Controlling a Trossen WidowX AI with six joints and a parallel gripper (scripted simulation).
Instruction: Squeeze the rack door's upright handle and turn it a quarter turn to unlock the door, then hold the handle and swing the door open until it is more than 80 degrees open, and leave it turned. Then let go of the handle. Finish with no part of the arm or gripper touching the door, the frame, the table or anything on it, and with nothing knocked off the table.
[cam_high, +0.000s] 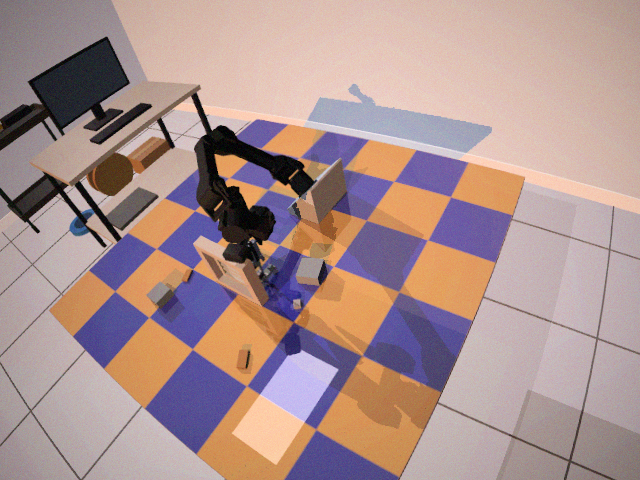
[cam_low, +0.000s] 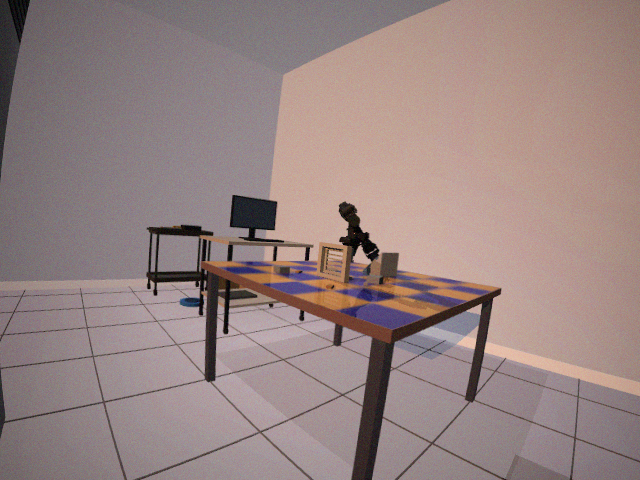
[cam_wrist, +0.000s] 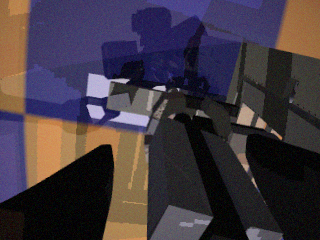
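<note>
The rack (cam_high: 255, 283) (cam_low: 346, 264) is a pale wooden frame with slats inside, standing upright on the checkered table. My gripper (cam_high: 266, 272) (cam_wrist: 180, 150) is low beside the rack, on the side facing the arm's base. In the wrist view its two fingers stand apart with a dark gap between them. The fingertips are still close around or beside the handle's place, but the handle is too dark and hidden to make out. The door's angle and the handle's turn cannot be told. In the exterior view the rack hides the gripper.
A grey block (cam_high: 310, 271) stands close to the gripper, with a small pale cube (cam_high: 297, 303) nearby. Another grey block (cam_high: 159, 294) and small orange blocks (cam_high: 187, 274) (cam_high: 243, 358) lie beyond the rack. An upright board (cam_high: 330, 192) (cam_low: 389, 264) stands by the arm's base.
</note>
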